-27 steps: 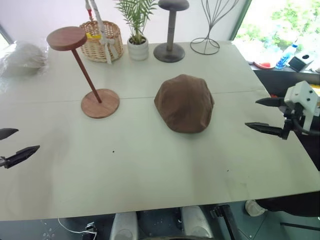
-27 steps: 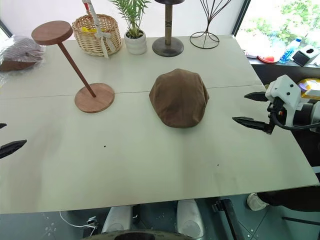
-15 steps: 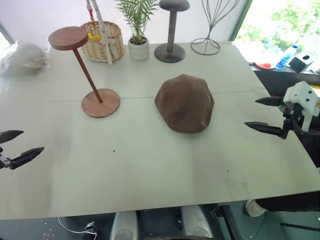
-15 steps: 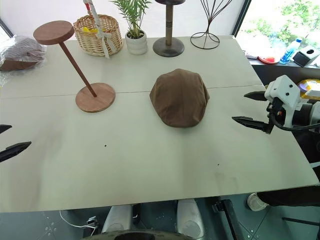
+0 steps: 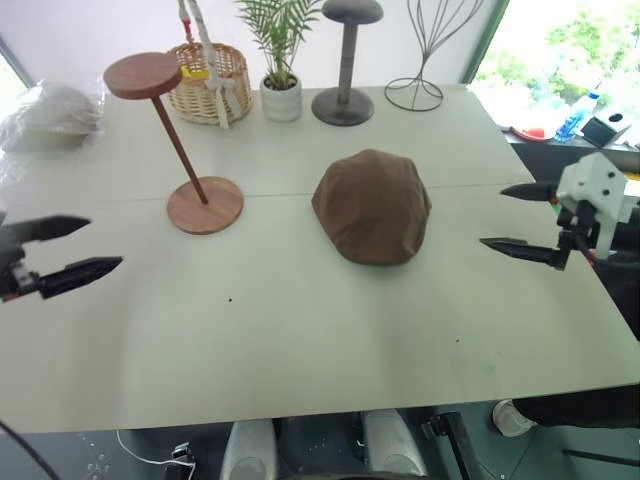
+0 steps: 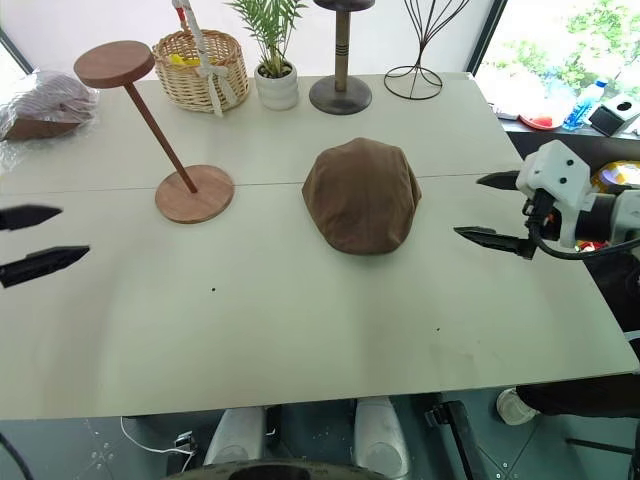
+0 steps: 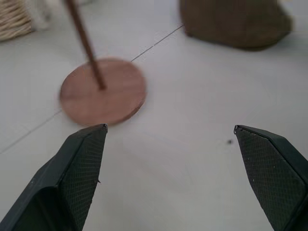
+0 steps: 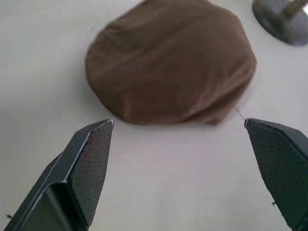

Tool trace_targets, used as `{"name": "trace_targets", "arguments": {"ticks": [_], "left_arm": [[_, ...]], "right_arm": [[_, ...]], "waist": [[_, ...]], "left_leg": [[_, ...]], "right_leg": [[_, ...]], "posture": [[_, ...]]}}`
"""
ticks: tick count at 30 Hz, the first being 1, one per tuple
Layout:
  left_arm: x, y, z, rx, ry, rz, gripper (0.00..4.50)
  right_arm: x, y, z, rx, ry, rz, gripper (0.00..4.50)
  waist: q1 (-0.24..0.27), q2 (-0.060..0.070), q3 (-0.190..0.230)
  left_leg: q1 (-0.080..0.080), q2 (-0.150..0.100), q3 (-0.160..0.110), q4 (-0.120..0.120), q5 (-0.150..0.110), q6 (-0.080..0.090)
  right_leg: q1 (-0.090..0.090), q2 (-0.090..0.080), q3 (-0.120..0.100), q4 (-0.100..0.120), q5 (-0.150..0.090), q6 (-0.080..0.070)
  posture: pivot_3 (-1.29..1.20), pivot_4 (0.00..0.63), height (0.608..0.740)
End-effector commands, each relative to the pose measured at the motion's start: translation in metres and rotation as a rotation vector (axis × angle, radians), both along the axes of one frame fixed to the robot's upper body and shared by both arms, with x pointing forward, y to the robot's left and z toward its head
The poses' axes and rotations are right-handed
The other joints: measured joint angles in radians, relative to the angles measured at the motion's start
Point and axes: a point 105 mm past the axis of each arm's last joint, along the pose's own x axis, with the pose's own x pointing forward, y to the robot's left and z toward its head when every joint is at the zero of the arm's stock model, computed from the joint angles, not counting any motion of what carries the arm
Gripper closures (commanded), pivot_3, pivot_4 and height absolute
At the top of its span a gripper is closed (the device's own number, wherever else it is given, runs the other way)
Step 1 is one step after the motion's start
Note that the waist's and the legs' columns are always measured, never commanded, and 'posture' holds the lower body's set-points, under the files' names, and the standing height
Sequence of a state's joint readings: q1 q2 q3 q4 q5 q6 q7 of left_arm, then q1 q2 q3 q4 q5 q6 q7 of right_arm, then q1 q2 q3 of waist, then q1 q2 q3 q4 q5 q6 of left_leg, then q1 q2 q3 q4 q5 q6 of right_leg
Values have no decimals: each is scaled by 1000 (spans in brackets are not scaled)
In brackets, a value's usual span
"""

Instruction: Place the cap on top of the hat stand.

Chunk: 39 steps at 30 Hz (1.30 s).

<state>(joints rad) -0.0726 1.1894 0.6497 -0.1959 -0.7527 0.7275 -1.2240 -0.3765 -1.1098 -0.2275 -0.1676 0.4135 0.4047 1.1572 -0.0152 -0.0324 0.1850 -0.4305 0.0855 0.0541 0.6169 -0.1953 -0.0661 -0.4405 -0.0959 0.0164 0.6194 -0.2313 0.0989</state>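
The brown cap [image 5: 372, 205] lies flat on the white table, right of centre. The hat stand [image 5: 142, 75] is to its left: a round wooden top disc on a thin slanted stem, over a round base [image 5: 205, 205]. Its top disc is bare. My left gripper [image 5: 104, 242] hovers open over the table's left side, nearer than the stand's base [image 7: 102, 91]. To the right of the cap my right gripper [image 5: 492, 216] is open and points at it from a short gap. The right wrist view has the cap [image 8: 173, 62] just beyond the spread fingers.
Along the table's back edge stand a wicker basket [image 5: 205, 80], a potted plant [image 5: 281, 95], a grey mushroom-topped stand [image 5: 344, 60] and a black wire stand [image 5: 425, 60]. A plastic-wrapped bundle [image 5: 50, 110] lies at the back left. The table's right edge [image 5: 600, 290] runs under my right gripper.
My left gripper has come in from the left edge, rightward and farther over the table towards the stand's base. The right gripper has barely shifted. Cap and stand are still.
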Motion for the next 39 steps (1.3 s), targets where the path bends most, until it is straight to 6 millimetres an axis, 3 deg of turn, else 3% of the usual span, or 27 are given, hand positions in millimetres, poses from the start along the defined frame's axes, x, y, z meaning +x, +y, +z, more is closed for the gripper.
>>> {"name": "trace_targets", "arguments": {"ticks": [1, 4, 9, 17, 25, 29, 39], "left_arm": [[-5, -28, 8, 23, 52, -168, 89], [-7, -42, 8, 68, 74, -261, 89], [-11, -69, 2, 101, 103, -429, 89], [-7, -92, 3, 94, 101, -514, 89], [-2, -102, 6, 76, 86, -524, 89], [2, -103, 8, 66, 71, -518, 89], [6, -104, 12, 54, 46, -510, 89]], "right_arm": [[-14, 37, 15, -23, -87, 72, 0], [-19, 55, 3, -45, -107, 69, 0], [-16, 66, -52, -223, -163, 25, 0], [18, 69, -104, -350, -323, -100, 0], [38, 94, -131, -342, -391, -109, 0], [50, 98, -139, -396, -442, -113, 0], [91, 80, -153, -600, -521, -185, 0]], "waist": [[-5, 0, 0], [-6, 0, 0], [5, -1, 0], [-5, -2, 0], [-3, -3, -1], [-7, -5, -2], [-5, -8, -4]], "left_leg": [[1, 0, 0, 0, 0, 0], [2, 1, 0, -2, 0, 0], [1, 1, -2, -1, 0, 0], [1, 1, -4, 14, 0, 0], [1, 1, -7, 12, 0, 1], [2, 2, -8, 13, 0, 1], [7, 2, -9, 15, 0, 1]], "right_leg": [[0, 0, 0, 1, 0, 0], [0, 2, 1, 1, -1, 2], [-1, 3, 1, 5, -2, 3], [2, 3, 2, 10, -1, 1], [3, 6, 2, 11, -1, 2], [4, 7, 2, 12, -1, 2], [11, 8, 3, 11, -1, 2]], "posture": [[0, 150, 728], [0, 150, 728], [0, 150, 728], [0, 150, 728], [0, 150, 728], [0, 150, 728], [0, 150, 728]]}}
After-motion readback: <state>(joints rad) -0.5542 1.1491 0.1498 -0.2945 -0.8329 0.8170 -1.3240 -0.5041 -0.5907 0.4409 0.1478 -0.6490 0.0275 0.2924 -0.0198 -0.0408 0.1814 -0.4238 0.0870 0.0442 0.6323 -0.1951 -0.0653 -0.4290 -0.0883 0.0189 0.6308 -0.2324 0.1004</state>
